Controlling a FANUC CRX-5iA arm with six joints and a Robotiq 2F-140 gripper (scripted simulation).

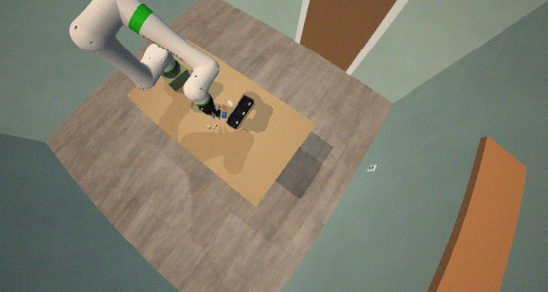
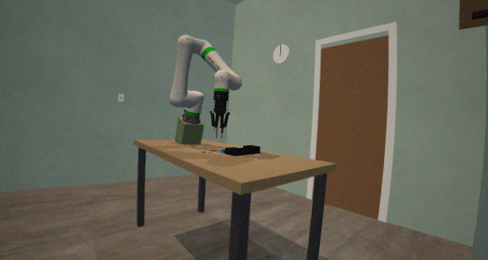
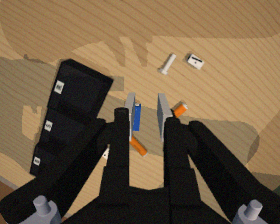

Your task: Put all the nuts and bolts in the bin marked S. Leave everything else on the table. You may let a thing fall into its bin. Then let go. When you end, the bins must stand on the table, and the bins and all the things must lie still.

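Note:
My gripper (image 3: 146, 103) hangs above the table with its fingers a little apart and nothing between them; it also shows in the side view (image 2: 218, 132). Seen through the gap, a small blue piece (image 3: 136, 117) lies on the table below. An orange piece (image 3: 138, 145) lies beside it, and another orange piece (image 3: 180, 108) lies by the right finger. A pale bolt (image 3: 167, 63) and a small white nut (image 3: 195, 62) lie further out. The black row of bins (image 3: 67, 119) stands to the left of the gripper; its labels are too small to read.
In the overhead view the bins (image 1: 239, 111) stand near the table's middle, with the small parts (image 1: 212, 126) scattered between them and the arm's green base block (image 1: 178, 79). The table's far half holds only shadows.

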